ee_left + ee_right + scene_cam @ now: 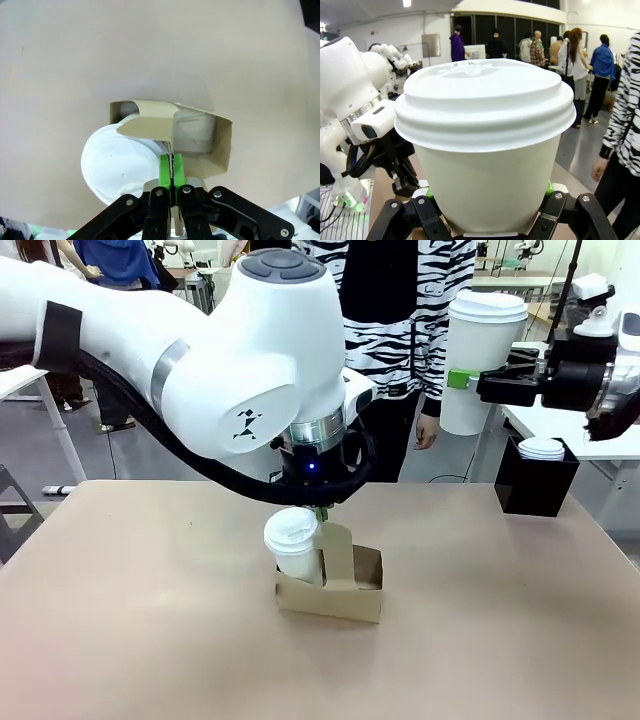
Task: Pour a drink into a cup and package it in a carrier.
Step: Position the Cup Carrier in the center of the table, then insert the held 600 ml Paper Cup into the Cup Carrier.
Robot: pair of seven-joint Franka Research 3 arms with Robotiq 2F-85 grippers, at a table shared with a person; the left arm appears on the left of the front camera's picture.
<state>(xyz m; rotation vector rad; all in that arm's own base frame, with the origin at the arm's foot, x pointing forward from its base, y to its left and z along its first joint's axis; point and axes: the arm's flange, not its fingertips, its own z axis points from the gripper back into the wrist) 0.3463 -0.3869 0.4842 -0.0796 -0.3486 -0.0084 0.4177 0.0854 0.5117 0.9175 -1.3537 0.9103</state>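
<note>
The brown cardboard carrier (340,592) stands mid-table with one lidded white cup (292,540) in its left pocket; its right pocket holds nothing. My left gripper (320,512) reaches down from above and is shut on the carrier's upright handle tab (150,127), green pads pinched together on the card (172,170). From the wrist, the cup's lid (115,165) sits beside the tab. My right gripper (470,380) is shut around a second white lidded cup (485,355), held upright high at the right. That cup (485,150) stands between the right gripper's fingers (488,192). The drink is out of view.
A black box (535,485) with stacked white lids sits at the table's far right. A person in a zebra-striped top (400,300) stands at the far side, hand hanging down. The left arm's big white body (200,350) hangs over the table's middle.
</note>
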